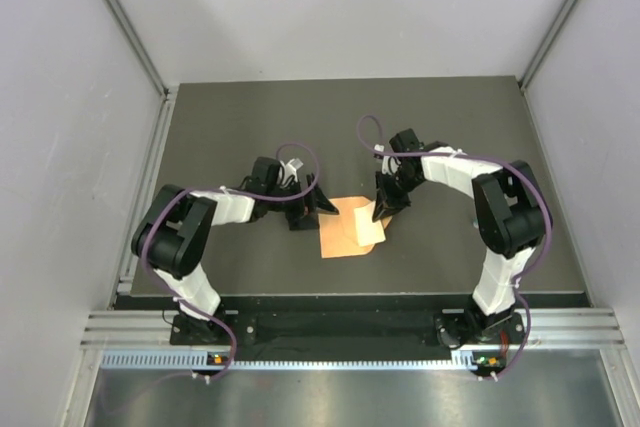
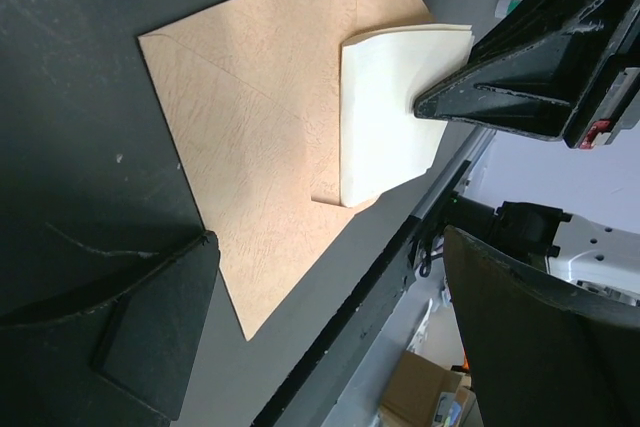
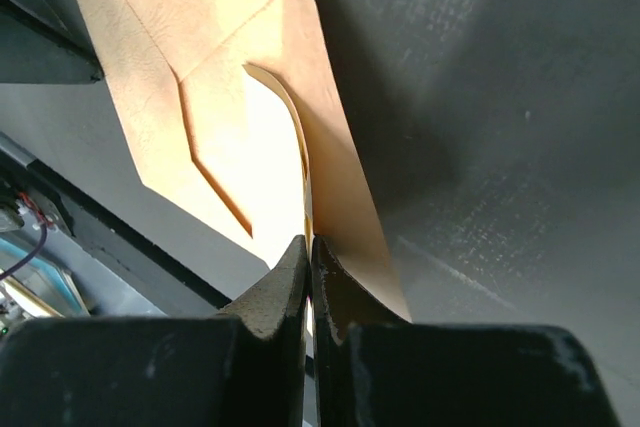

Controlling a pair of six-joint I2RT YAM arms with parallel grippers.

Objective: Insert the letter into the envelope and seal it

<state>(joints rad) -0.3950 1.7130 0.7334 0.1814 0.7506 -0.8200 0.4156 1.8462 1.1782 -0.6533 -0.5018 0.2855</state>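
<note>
The orange envelope (image 1: 340,239) lies flat on the dark table between the two arms, and it fills the middle of the left wrist view (image 2: 255,127). The cream letter (image 1: 368,224) rests on the envelope's right part, bowed upward (image 2: 385,117). My right gripper (image 1: 384,211) is shut on the letter's far edge. In the right wrist view the letter (image 3: 304,187) is seen edge-on, running into the closed fingertips (image 3: 312,247), with the envelope (image 3: 170,27) beyond. My left gripper (image 1: 314,209) stands open at the envelope's left corner, holding nothing (image 2: 340,337).
The table's front edge (image 2: 350,317) runs close beside the envelope, with a metal rail (image 1: 330,332) beyond it. A cardboard box (image 2: 420,392) sits below the table. Grey walls (image 1: 90,147) close in the left, right and back sides.
</note>
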